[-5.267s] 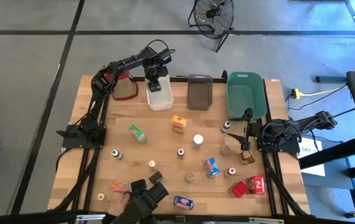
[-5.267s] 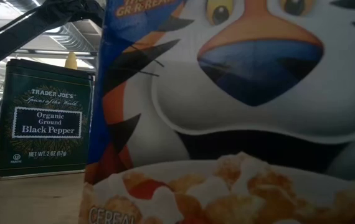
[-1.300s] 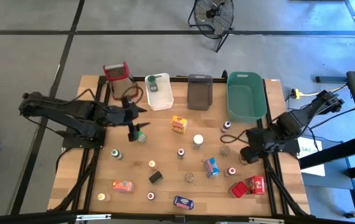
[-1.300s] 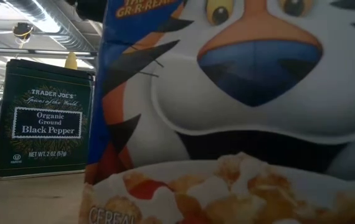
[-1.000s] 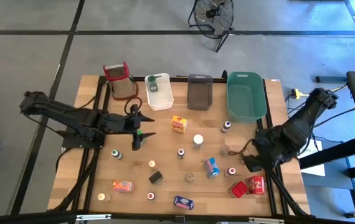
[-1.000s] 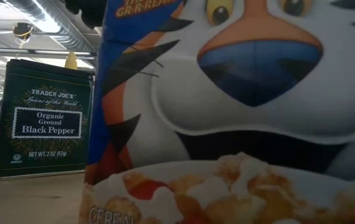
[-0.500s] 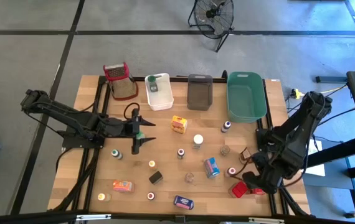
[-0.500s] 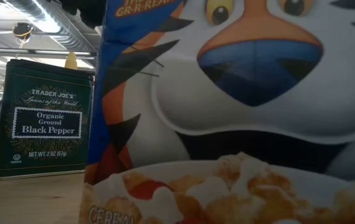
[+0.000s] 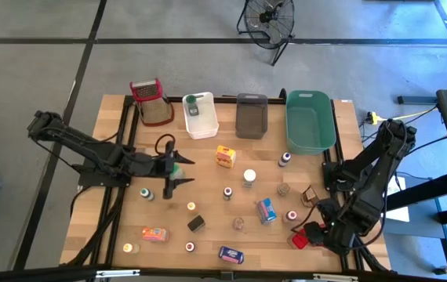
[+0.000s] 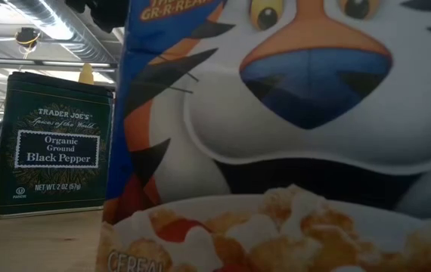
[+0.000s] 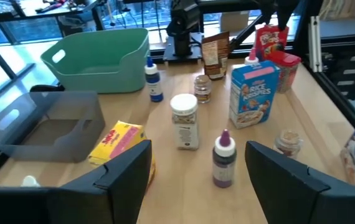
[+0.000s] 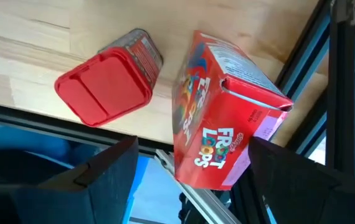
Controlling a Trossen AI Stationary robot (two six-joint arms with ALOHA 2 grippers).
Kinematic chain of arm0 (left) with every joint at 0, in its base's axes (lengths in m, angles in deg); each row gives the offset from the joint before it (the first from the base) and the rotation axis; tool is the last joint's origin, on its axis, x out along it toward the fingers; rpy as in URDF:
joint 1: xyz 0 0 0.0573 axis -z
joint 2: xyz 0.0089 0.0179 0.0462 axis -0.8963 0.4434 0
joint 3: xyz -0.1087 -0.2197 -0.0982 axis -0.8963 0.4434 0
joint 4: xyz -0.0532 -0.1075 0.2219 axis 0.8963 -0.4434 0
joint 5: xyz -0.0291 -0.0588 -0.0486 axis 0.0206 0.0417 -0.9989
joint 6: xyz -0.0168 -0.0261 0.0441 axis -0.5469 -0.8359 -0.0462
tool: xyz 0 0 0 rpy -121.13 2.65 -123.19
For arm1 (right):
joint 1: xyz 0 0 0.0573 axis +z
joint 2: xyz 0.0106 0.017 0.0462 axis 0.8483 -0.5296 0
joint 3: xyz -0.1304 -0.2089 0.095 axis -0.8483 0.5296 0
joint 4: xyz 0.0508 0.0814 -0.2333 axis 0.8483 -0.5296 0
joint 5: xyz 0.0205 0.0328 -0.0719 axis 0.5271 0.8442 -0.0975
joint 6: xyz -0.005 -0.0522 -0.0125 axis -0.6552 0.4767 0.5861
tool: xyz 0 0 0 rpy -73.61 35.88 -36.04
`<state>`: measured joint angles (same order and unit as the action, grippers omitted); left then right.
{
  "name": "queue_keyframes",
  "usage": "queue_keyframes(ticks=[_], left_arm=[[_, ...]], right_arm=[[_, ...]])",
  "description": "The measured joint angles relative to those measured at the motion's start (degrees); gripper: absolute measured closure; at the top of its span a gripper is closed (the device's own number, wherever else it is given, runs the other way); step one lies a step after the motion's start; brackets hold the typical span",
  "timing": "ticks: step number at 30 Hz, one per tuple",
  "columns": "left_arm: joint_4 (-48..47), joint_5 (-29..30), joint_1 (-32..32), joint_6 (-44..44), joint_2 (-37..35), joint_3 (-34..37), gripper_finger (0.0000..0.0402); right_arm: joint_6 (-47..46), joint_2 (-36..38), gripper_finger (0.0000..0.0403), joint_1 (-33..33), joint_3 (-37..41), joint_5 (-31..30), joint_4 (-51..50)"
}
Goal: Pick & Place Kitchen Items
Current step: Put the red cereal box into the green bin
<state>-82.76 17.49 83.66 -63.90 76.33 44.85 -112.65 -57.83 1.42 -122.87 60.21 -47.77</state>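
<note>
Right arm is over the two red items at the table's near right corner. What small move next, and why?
Probably ease the right gripper straight down around the red cereal box before closing. Its fingers are open, the box sits between them in the wrist view, and the red-lidded tin lies off to one side, so a straight descent looks unlikely to snag it.

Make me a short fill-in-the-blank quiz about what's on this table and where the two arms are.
1. The right gripper hovers with open jaws over a red box of Froot ____.
2. Beside that box lies a tin with a ____ lid.
3. The tub nearest the right arm is ____.
4. The left gripper's jaws are ____.

Missing words: Loops; red; green; open
</note>
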Motion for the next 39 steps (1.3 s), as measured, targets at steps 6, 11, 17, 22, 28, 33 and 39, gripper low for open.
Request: queue_keyframes(ticks=[6, 11, 17, 22, 28, 33, 39], left_arm=[[0.0, 0.0, 1.4, -0.1, 0.0, 0.0, 0.0146], [0.0, 0.0, 1.5, -0.5, 0.0, 0.0, 0.0149], [0.0, 0.0, 1.5, -0.5, 0.0, 0.0, 0.0146], [0.0, 0.0, 1.5, -0.5, 0.0, 0.0, 0.0148], [-1.0, 0.0, 1.5, -0.5, 0.0, 0.0, 0.0147], [-1.8, 0.0, 1.5, -0.7, 0.0, 0.0, 0.0147], [-1.8, 0.0, 1.5, -2.2, 0.0, 0.0, 0.0148]], right_arm=[[-0.1, 0.0, 0.0096, 0.0, 0.0, -0.1, 0.0], [1.3, -0.1, 0.0095, 0.0, -0.4, -0.2, -0.4], [1.6, -0.1, 0.0095, 0.0, -5.2, -2.4, -4.8], [0.4, -0.1, 0.0095, 0.0, -7.6, -2.8, -8.6], [-3.7, -1.8, 0.0095, 0.0, -7.6, 0.5, -8.5], [-3.7, -4.1, 0.0095, 0.0, -7.6, 0.2, -8.5], [-3.7, -7.4, 0.0095, 0.0, -7.6, -0.1, -8.3]])
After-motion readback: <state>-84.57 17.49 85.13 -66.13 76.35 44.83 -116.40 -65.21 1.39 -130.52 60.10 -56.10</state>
